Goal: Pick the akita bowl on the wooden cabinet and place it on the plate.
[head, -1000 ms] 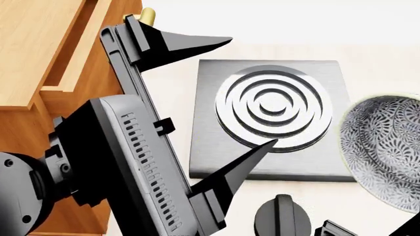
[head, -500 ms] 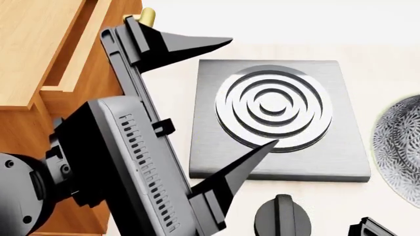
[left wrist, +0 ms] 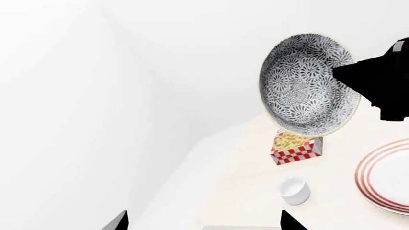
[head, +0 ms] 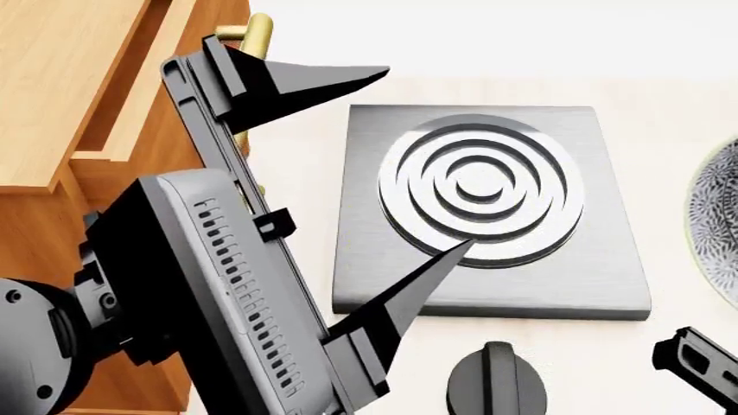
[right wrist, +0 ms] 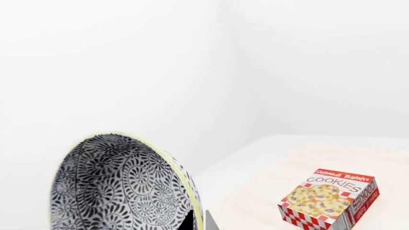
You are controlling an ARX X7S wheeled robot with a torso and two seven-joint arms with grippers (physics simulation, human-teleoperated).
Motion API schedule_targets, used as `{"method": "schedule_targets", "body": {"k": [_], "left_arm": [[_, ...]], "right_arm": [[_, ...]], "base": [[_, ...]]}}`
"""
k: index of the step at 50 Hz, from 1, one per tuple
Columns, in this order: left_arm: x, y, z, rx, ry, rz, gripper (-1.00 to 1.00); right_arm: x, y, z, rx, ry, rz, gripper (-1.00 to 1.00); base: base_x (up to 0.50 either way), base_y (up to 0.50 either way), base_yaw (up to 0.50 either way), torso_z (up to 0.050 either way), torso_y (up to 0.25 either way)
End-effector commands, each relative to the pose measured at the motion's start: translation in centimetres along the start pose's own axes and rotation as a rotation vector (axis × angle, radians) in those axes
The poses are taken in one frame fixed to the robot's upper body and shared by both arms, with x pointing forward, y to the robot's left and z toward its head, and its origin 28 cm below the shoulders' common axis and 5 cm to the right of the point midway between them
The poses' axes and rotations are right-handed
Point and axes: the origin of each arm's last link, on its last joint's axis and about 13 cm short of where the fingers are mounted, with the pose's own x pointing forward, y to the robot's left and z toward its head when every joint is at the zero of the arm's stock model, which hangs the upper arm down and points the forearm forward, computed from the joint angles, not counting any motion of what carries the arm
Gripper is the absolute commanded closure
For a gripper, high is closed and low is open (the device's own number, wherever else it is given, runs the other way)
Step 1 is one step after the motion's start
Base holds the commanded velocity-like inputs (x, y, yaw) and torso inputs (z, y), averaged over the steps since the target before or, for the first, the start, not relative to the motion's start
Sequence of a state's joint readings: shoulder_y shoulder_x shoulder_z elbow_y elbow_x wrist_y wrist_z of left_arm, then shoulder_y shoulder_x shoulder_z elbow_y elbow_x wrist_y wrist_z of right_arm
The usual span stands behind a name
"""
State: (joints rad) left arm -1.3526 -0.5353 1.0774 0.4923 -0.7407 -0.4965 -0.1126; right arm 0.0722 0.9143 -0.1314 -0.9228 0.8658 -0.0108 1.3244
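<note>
The right hand [left wrist: 357,81] is gripping the rim of the small white akita bowl with black-grey floral pattern [left wrist: 305,85], carrying it tilted above the bench [left wrist: 255,163]. Pick appears complete; placement on the red-ringed white plate [left wrist: 388,176] is outstanding. The left hand [head: 381,160] is hanging open, empty.

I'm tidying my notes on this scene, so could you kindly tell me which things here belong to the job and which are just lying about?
Part of the job:
- akita bowl, held in the right gripper
- plate

Just lying about:
- wooden cabinet
- cookie box
- small white cup
- grey square burner plate
- black knob
</note>
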Motion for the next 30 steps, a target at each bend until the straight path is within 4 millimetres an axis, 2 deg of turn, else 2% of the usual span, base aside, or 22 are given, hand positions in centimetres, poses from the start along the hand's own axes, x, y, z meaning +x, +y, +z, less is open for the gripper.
{"method": "schedule_targets", "body": {"k": [1, 4, 9, 17, 26, 30], "left_arm": [[0.0, -0.1, -0.2, -0.004, -0.001, 0.007, -1.00], [0.0, -0.1, -0.3, -0.002, -0.002, 0.008, -1.00], [-0.1, -0.1, -0.3, -0.004, -0.002, 0.010, -1.00], [-0.2, -0.1, -0.3, -0.003, -0.003, 0.015, -1.00], [-0.3, -0.1, -0.5, -0.006, 0.000, 0.019, -1.00], [-0.3, -0.1, -0.4, -0.005, -0.001, 0.021, -1.00]], "right_arm": [[1.4, 0.1, -0.1, 0.024, 0.022, 0.008, 1.00], [1.7, 0.0, -0.2, 0.028, 0.033, -0.002, 1.00], [2.3, -0.5, -0.4, 0.134, 0.102, -0.013, 1.00], [2.1, -1.1, 0.4, 0.287, 0.140, -0.012, 1.00], [1.8, -2.0, 0.9, 0.598, 0.238, -0.023, 1.00], [1.6, -2.3, 1.1, 0.648, 0.232, -0.038, 1.00]], "base": [[0.00, 0.00, 0.00, 0.000, 0.000], [0.00, 0.00, 0.00, 0.000, 0.000], [0.00, 0.00, 0.00, 0.000, 0.000], [0.00, 0.00, 0.00, 0.000, 0.000], [0.00, 0.00, 0.00, 0.000, 0.001], [0.00, 0.00, 0.00, 0.000, 0.000]]}}
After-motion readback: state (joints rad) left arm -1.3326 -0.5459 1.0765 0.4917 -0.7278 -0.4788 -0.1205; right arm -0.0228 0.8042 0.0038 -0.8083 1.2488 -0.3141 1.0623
